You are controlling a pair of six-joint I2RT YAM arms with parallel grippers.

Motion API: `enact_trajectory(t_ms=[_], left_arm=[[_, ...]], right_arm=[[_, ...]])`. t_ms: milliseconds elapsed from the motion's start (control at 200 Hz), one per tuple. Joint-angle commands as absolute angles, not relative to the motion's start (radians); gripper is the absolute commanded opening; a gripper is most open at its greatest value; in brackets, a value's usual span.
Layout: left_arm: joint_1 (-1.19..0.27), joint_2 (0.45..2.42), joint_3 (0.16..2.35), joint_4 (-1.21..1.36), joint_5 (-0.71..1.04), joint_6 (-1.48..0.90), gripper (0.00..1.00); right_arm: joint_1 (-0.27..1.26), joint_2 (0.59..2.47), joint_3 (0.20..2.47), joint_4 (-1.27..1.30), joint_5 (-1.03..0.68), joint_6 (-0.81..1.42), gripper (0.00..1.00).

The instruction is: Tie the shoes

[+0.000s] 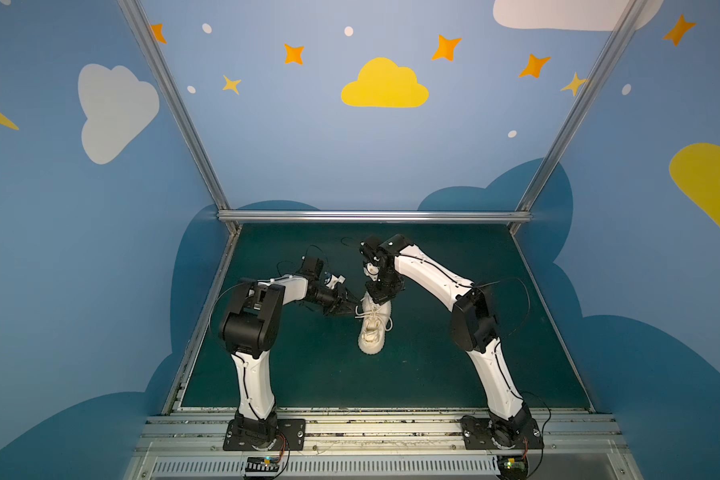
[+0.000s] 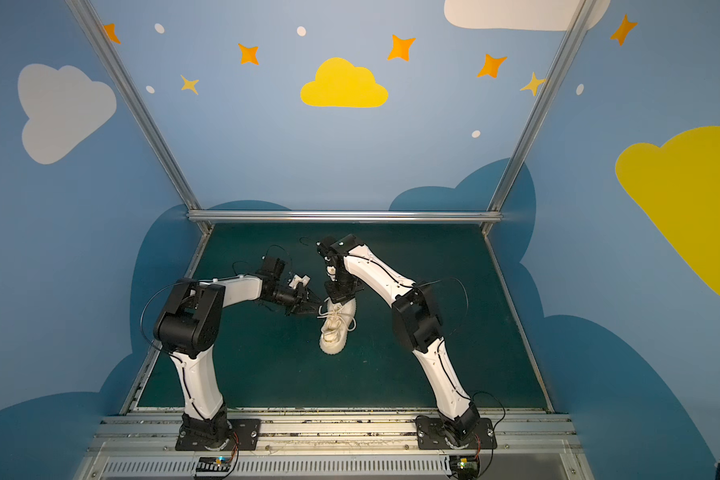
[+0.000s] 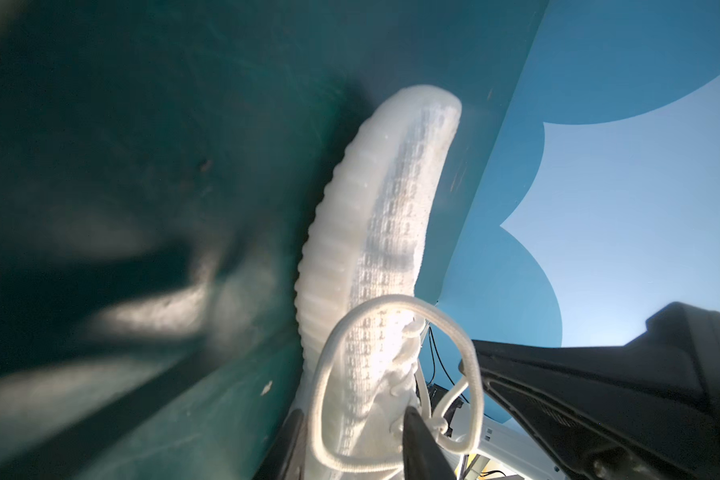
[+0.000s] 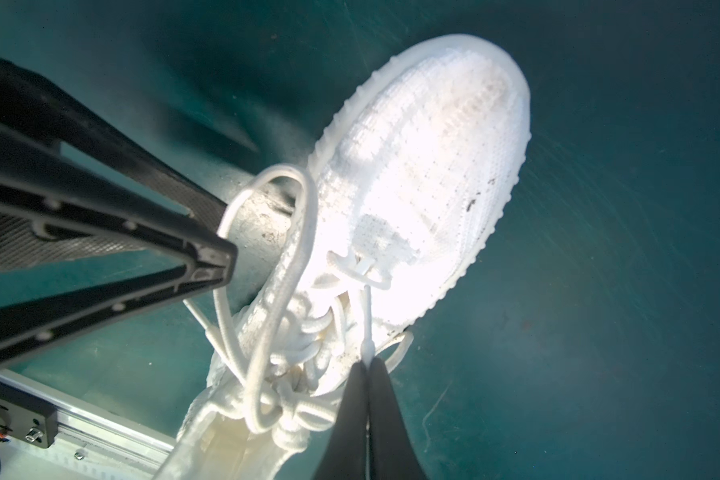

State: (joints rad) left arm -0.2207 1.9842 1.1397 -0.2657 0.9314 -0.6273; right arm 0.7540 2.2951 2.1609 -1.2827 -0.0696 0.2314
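The cream knit shoe (image 1: pixel 374 332) (image 2: pixel 336 332) lies mid-mat, its toe toward the back wall. My left gripper (image 1: pixel 355 310) (image 2: pixel 318 311) reaches in from the left, level with the laces. In the left wrist view its fingers (image 3: pixel 418 440) stand apart, a lace loop (image 3: pixel 391 303) lying between them against the shoe's side (image 3: pixel 391 199). In the right wrist view my right gripper (image 4: pixel 368 362) is shut on a single lace strand (image 4: pixel 366 316) running up from the tongue. The loop (image 4: pixel 283 170) hangs by the left gripper (image 4: pixel 225 230). A knot sits near the collar (image 4: pixel 283 419).
The green mat (image 1: pixel 454 365) is bounded by an aluminium rail at the back (image 1: pixel 371 216), blue painted walls on both sides and metal rails along the front (image 1: pixel 371 424). Both arm bases (image 1: pixel 262 432) (image 1: pixel 501 432) are bolted to that front rail.
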Motion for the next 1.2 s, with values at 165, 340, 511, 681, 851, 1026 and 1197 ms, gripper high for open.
enact_trajectory(t_ms=[165, 340, 511, 681, 851, 1026, 1197], left_arm=[[-0.231, 1.983, 1.081, -0.202, 0.958, -0.663, 0.43], [-0.234, 1.966, 1.043, -0.161, 0.956, -0.692, 0.36], [-0.235, 1.965, 1.030, -0.107, 0.950, -0.730, 0.19], [-0.229, 1.941, 1.036, -0.114, 0.915, -0.725, 0.03], [-0.214, 1.918, 1.053, -0.173, 0.882, -0.683, 0.03], [-0.205, 1.921, 1.106, -0.276, 0.861, -0.605, 0.03], [-0.206, 1.924, 1.142, -0.344, 0.843, -0.550, 0.03]], right_arm=[[0.748, 2.245, 2.150, -1.285, -0.076, 0.241, 0.00], [0.746, 2.239, 2.131, -1.278, -0.081, 0.244, 0.00], [0.746, 2.235, 2.129, -1.277, -0.082, 0.244, 0.00], [0.738, 2.213, 2.103, -1.272, -0.075, 0.248, 0.00], [0.727, 2.188, 2.071, -1.270, -0.063, 0.247, 0.00], [0.715, 2.159, 2.013, -1.253, -0.057, 0.256, 0.00], [0.705, 2.137, 1.973, -1.244, -0.047, 0.263, 0.00]])
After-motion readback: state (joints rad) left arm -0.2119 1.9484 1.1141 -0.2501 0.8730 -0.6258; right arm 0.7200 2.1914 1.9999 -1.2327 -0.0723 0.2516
